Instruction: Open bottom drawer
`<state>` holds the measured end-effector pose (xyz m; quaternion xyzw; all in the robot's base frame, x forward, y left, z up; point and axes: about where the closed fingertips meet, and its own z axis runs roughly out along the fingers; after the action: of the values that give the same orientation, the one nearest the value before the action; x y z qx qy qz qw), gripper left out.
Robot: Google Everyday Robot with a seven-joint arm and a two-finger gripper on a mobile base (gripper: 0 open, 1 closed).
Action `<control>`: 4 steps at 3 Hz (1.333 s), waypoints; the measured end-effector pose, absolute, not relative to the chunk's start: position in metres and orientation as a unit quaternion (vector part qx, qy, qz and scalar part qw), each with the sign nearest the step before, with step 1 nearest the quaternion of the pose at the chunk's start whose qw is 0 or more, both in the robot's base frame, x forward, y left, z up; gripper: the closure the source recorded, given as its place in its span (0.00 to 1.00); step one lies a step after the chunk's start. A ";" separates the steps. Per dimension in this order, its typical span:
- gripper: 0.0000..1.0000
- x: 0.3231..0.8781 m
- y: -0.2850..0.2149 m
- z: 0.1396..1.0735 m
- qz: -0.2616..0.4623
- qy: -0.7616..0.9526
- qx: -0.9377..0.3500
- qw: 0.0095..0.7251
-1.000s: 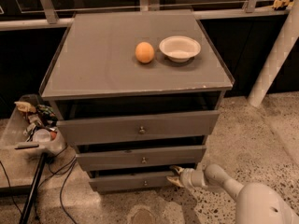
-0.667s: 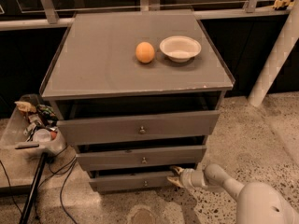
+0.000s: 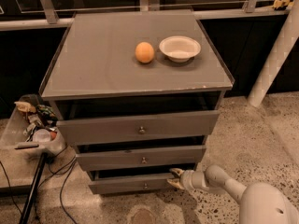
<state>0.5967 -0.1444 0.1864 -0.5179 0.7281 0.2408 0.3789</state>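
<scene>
The bottom drawer (image 3: 135,183) is the slimmest grey front of three in the grey cabinet (image 3: 117,92), with a tiny round knob (image 3: 145,186) at its centre. It stands out a little from the cabinet, with a dark gap above it. My gripper (image 3: 175,178) is low at the drawer front's right end, right against the panel and to the right of the knob. The white arm (image 3: 224,185) reaches in from the bottom right corner.
On the cabinet top lie an orange (image 3: 145,52) and a white bowl (image 3: 180,48). The two upper drawers (image 3: 140,127) also stand slightly out. A clear bin of clutter (image 3: 35,129), cables and a dark pole (image 3: 30,195) are at the left. A white post (image 3: 275,55) leans at the right.
</scene>
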 end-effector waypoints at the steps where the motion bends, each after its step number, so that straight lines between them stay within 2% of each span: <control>1: 1.00 0.597 -0.145 0.188 0.241 0.728 -0.518 0.379; 2: 1.00 0.567 -0.156 0.190 0.239 0.737 -0.507 0.378; 3: 1.00 0.565 -0.157 0.195 0.238 0.738 -0.506 0.378; 4: 0.81 0.565 -0.157 0.195 0.238 0.738 -0.506 0.378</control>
<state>0.5650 -0.1573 0.1952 -0.5062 0.7378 0.2376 0.3781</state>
